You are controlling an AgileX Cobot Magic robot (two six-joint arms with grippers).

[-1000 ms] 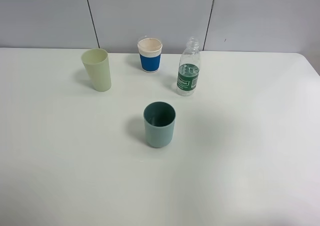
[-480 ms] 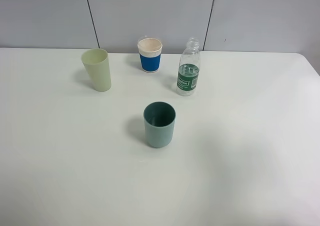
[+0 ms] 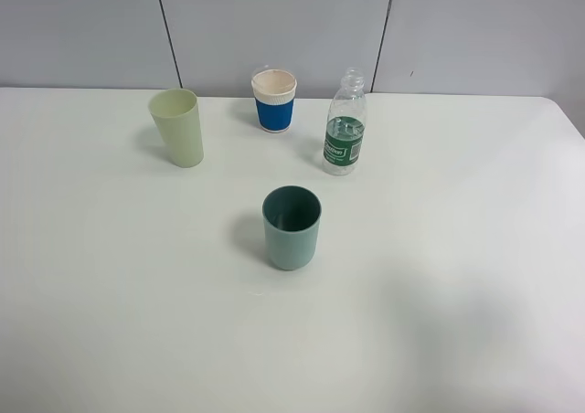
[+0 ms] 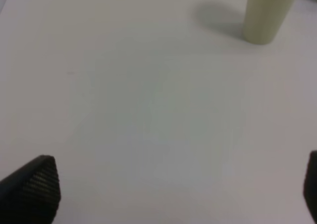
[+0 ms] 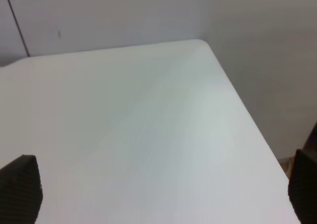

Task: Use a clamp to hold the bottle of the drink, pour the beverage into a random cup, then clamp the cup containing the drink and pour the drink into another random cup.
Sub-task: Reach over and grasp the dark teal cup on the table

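Observation:
A clear plastic bottle (image 3: pixel 345 137) with a green label stands upright at the back of the white table, part full. Left of it stands a white cup with a blue sleeve (image 3: pixel 273 100). A pale green cup (image 3: pixel 178 126) stands at the back left and also shows in the left wrist view (image 4: pixel 267 13). A teal cup (image 3: pixel 292 227) stands in the middle. Neither gripper shows in the exterior high view. My left gripper (image 4: pixel 173 189) is open and empty over bare table, short of the pale green cup. My right gripper (image 5: pixel 161 187) is open and empty over bare table.
The white table (image 3: pixel 457 248) runs to a grey panelled wall (image 3: pixel 274 20) at the back. The right wrist view shows the table's rounded far corner (image 5: pixel 198 43) and its side edge, with the wall behind.
The bottle and the cups have not moved. A faint shadow on the front right of the table has shifted slightly.

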